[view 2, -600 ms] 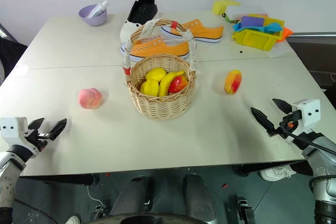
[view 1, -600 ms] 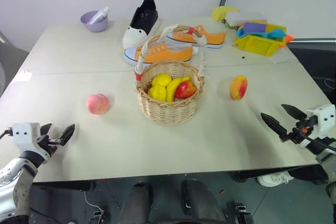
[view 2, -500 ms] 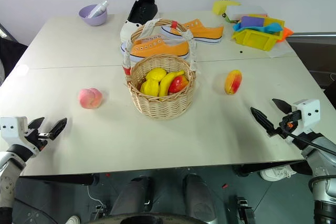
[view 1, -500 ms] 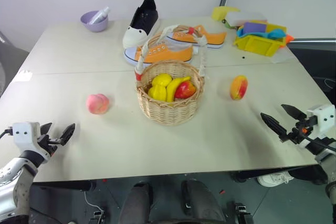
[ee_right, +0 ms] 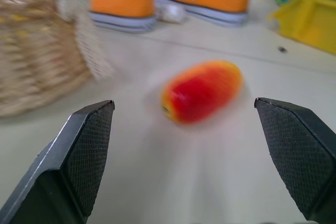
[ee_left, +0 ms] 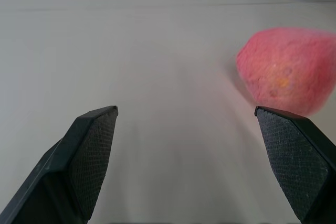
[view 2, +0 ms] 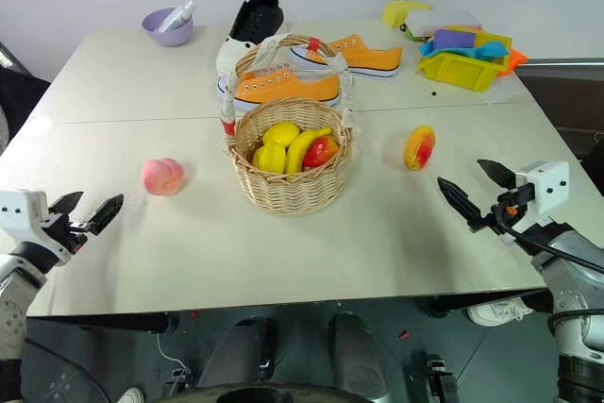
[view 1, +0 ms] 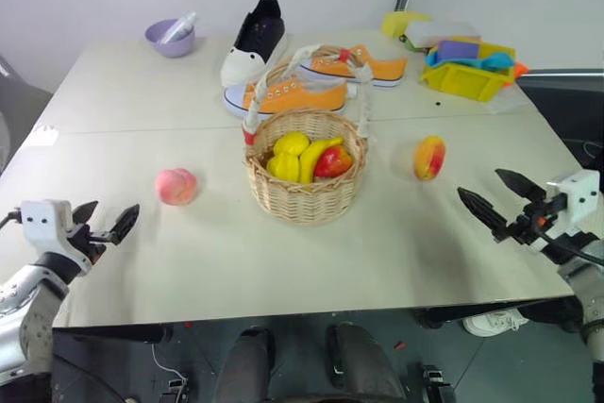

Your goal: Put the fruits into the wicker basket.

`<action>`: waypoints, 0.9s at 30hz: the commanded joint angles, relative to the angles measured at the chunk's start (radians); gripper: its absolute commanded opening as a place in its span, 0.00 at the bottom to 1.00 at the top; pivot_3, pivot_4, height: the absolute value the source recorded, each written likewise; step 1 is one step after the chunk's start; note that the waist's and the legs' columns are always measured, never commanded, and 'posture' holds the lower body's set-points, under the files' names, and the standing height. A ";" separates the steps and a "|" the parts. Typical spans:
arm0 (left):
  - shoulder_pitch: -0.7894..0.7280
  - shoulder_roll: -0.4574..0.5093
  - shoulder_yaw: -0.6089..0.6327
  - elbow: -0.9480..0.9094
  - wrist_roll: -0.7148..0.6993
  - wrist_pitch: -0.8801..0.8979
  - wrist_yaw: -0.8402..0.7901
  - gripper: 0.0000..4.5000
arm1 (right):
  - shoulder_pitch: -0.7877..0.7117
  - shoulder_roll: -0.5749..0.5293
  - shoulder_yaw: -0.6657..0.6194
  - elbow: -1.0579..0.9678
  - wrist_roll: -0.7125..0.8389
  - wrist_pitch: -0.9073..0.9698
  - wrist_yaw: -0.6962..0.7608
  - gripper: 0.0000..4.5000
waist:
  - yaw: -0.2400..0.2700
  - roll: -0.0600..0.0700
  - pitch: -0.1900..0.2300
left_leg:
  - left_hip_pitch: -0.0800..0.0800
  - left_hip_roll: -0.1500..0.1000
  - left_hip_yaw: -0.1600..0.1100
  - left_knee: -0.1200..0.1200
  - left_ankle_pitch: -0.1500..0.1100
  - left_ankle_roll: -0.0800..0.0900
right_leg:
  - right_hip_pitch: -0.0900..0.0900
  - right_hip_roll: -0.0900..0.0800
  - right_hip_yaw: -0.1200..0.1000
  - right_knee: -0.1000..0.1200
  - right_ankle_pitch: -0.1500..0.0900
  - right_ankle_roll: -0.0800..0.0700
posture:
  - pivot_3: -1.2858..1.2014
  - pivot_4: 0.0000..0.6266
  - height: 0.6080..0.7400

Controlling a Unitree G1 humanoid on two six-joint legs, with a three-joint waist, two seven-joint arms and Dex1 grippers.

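Left eye view, from the robot's head, looks down on a pale table (view 1: pixel 283 261) with a wicker basket (view 1: pixel 304 191) near its middle. Yellow lemons (view 1: pixel 286 153), a banana (view 1: pixel 314 158) and something red (view 1: pixel 334 163) lie inside the basket; the red thing is half buried, so what it is cannot be told. The basket's tall handle (view 1: pixel 307 56), wrapped in white and red, crosses in front of two orange sneakers (view 1: pixel 293 93) and hides part of them. A black and white shoe (view 1: pixel 253 40) stands behind those. A purple bowl (view 1: pixel 170 37) sits at the far left of the table, and a yellow bin (view 1: pixel 467 73) at the far right holds blue and purple items too small to name.

The peach (view 1: pixel 176 186) lies on the table to the left of the basket, apart from it. The left gripper (view 1: pixel 104 222) hangs over the table's near left edge with its two black fingers spread, nothing between them. In the left wrist view the peach (ee_left: pixel 286 69) sits ahead of the fingers, closer to one finger (ee_left: pixel 294 153) than the other, not touching either; its outline is soft and its far side is cut off.

The mango (view 1: pixel 429 157) lies to the right of the basket, also apart from it. The right gripper (view 1: pixel 498 200) hovers near the right edge, fingers wide apart and empty. In the right wrist view the mango (ee_right: pixel 202 98) lies ahead, between the lines of the two fingers (ee_right: pixel 84 153), blurred, well clear of both.
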 commanded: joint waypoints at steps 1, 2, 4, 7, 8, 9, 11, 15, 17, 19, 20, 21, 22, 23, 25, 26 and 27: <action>-0.026 0.040 -0.016 -0.066 -0.041 0.053 -0.041 1.00 | -0.016 -0.046 0.003 -0.145 0.075 0.058 0.027 0.99 | 0.000 0.000 0.000 | 0.000 0.000 0.000 0.000 0.000 0.000 | 0.000 0.000 0.000 0.000 0.000 0.000 | 0.52 0.24 0.98; -0.035 0.049 -0.029 -0.072 -0.040 0.065 -0.051 1.00 | -0.023 -0.057 0.010 -0.181 0.092 0.078 0.029 0.99 | 0.000 0.000 0.000 | 0.000 0.000 0.000 0.000 0.000 0.000 | 0.000 0.000 0.000 0.000 0.000 0.000 | 0.52 0.24 0.98; -0.072 0.071 -0.064 -0.084 -0.039 0.092 -0.071 1.00 | -0.061 -0.085 0.041 -0.274 0.144 0.134 0.022 0.99 | 0.000 0.000 0.000 | 0.000 0.000 0.000 0.000 0.000 0.000 | 0.000 0.000 0.000 0.000 0.000 0.000 | 0.52 0.24 0.98; -0.112 0.086 -0.092 -0.096 -0.048 0.130 -0.079 1.00 | -0.103 -0.111 0.084 -0.363 0.189 0.186 0.011 0.99 | -0.001 0.000 0.000 | 0.000 0.000 0.000 0.000 0.000 0.000 | 0.000 0.000 0.000 0.000 0.000 0.000 | 0.52 0.24 0.98; -0.119 0.090 -0.100 -0.098 -0.045 0.137 -0.081 1.00 | -0.114 -0.114 0.093 -0.380 0.200 0.198 0.004 0.99 | 0.000 -0.001 0.000 | 0.000 0.000 -0.001 0.000 0.000 0.000 | 0.000 0.000 0.000 0.000 0.000 0.000 | 0.52 0.24 0.98; -0.134 0.097 -0.117 -0.096 -0.033 0.145 -0.082 1.00 | -0.133 -0.113 0.112 -0.404 0.212 0.210 -0.005 0.99 | 0.000 0.000 0.000 | 0.000 0.000 -0.001 0.000 0.000 0.000 | 0.000 0.000 0.000 0.000 0.000 0.000 | 0.52 0.24 0.98; -0.177 0.110 -0.157 -0.086 -0.007 0.165 -0.072 1.00 | -0.171 -0.111 0.156 -0.451 0.229 0.228 -0.020 0.99 | 0.000 -0.001 0.000 | -0.001 0.000 -0.001 0.000 0.000 0.000 | 0.000 0.000 0.000 -0.001 0.000 0.001 | 0.52 0.24 0.98; -0.257 0.140 -0.241 -0.043 0.066 0.211 -0.046 1.00 | -0.225 -0.114 0.208 -0.495 0.233 0.242 -0.029 0.99 | 0.002 -0.001 0.000 | -0.001 -0.001 -0.001 0.000 0.000 0.000 | 0.000 0.001 -0.001 -0.002 0.000 0.001 | 0.52 0.24 0.98; -0.275 0.144 -0.260 -0.033 0.079 0.225 -0.050 1.00 | -0.233 -0.118 0.218 -0.507 0.238 0.248 -0.026 0.99 | 0.001 -0.001 0.000 | -0.002 -0.001 -0.001 0.000 0.000 0.000 | 0.000 0.000 -0.001 -0.003 0.000 0.001 | 0.52 0.24 0.98; -0.288 0.148 -0.280 -0.021 0.095 0.247 -0.051 1.00 | -0.225 -0.131 0.233 -0.528 0.235 0.251 -0.010 0.99 | 0.001 -0.001 0.000 | -0.002 -0.001 -0.002 0.000 0.000 0.000 | 0.000 0.000 -0.001 -0.003 0.000 0.001 | 0.52 0.24 0.98; -0.290 0.151 -0.293 -0.017 0.103 0.251 -0.056 1.00 | -0.220 -0.138 0.243 -0.538 0.229 0.251 -0.003 0.99 | 0.000 -0.001 0.000 | -0.002 -0.001 -0.002 0.000 0.000 0.000 | 0.000 0.000 -0.001 -0.004 0.001 0.001 | 0.52 0.24 0.98; -0.291 0.153 -0.303 -0.015 0.107 0.260 -0.062 1.00 | -0.216 -0.143 0.253 -0.546 0.222 0.251 0.001 0.99 | -0.001 -0.001 0.000 | -0.002 -0.001 -0.003 -0.001 0.000 0.000 | 0.000 0.000 -0.001 -0.004 0.001 0.002 | 0.52 0.24 0.98; -0.290 0.153 -0.309 -0.016 0.110 0.267 -0.065 1.00 | -0.209 -0.148 0.261 -0.552 0.215 0.249 0.004 0.99 | -0.001 -0.001 0.000 | -0.002 -0.001 -0.003 -0.001 0.000 0.000 | 0.000 0.000 -0.001 -0.004 0.001 0.002 | 0.52 0.24 0.98; -0.289 0.152 -0.312 -0.018 0.112 0.271 -0.067 1.00 | -0.205 -0.151 0.266 -0.555 0.211 0.247 0.006 0.99 | 0.000 -0.001 0.000 | -0.002 0.000 -0.003 -0.001 0.000 0.000 | 0.000 0.000 -0.001 -0.004 0.001 0.002 | 0.52 0.24 0.98; -0.286 0.151 -0.317 -0.012 0.116 0.272 -0.073 1.00 | -0.193 -0.150 0.285 -0.562 0.188 0.238 0.006 0.99 | 0.000 -0.001 0.000 | -0.002 0.000 -0.004 -0.001 0.000 0.000 | 0.000 0.000 -0.001 -0.004 0.000 0.001 | 0.52 0.24 0.98; -0.288 0.149 -0.316 -0.005 0.120 0.271 -0.072 0.94 | -0.189 -0.150 0.293 -0.563 0.178 0.234 0.008 1.00 | 0.001 -0.001 0.001 | -0.002 0.000 -0.004 -0.001 0.000 0.000 | 0.000 0.000 -0.001 -0.004 0.000 0.001 | 0.52 0.24 0.98; -0.289 0.147 -0.314 -0.001 0.122 0.270 -0.072 0.87 | -0.187 -0.149 0.298 -0.563 0.171 0.231 0.009 1.00 | 0.001 -0.001 0.001 | -0.002 0.000 -0.004 -0.001 0.000 0.000 | 0.000 0.000 -0.001 -0.004 0.000 0.001 | 0.52 0.24 0.98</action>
